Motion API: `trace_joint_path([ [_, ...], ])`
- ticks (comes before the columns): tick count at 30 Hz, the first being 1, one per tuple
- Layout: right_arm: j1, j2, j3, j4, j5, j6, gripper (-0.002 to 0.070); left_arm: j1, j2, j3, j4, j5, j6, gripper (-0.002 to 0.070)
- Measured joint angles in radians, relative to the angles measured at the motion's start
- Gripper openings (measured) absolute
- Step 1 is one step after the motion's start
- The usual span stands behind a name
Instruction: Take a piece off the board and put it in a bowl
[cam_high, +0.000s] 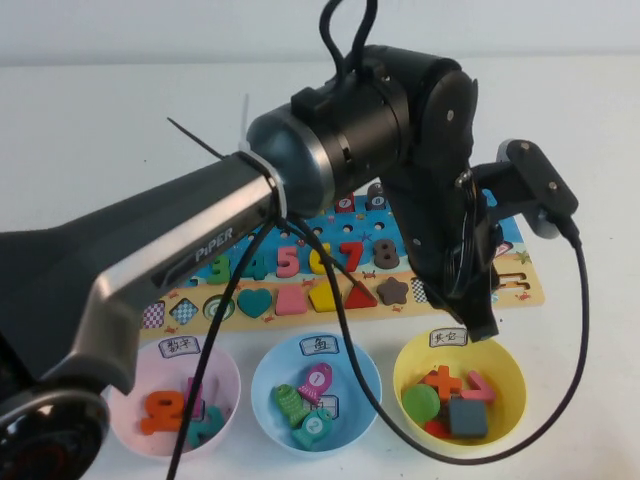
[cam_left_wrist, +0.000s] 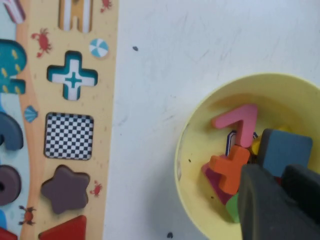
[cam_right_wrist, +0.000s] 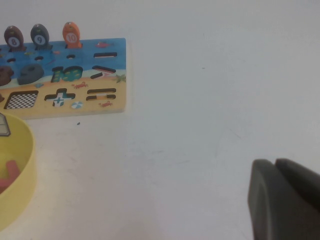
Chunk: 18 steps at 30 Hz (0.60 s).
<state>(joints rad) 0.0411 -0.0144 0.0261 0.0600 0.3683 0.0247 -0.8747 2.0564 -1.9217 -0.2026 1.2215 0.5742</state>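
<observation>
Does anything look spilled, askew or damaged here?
Nothing stands out. The green disc lies inside the yellow bowl with other pieces, nothing is spilled on the table, and the board lies flat. The left pincer hangs over the bowl's rim; the right pincer is parked over bare table, shut.

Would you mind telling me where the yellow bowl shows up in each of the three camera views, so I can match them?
High view: the yellow bowl sits front right, under the left gripper, holding the green disc.
Left wrist view: it fills the lower right corner, partly behind the gripper fingers.
Right wrist view: only its right part shows at the lower left edge.
Shared landmark: the board's checkered square slot.
</observation>
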Motion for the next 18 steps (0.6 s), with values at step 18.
trace_joint_path([
  [18, 0.0, 0.0, 0.0, 0.0, 0.0, 0.0, -0.0017, 0.049, -0.495, 0.475, 0.034, -0.216, -0.1, -0.0001],
])
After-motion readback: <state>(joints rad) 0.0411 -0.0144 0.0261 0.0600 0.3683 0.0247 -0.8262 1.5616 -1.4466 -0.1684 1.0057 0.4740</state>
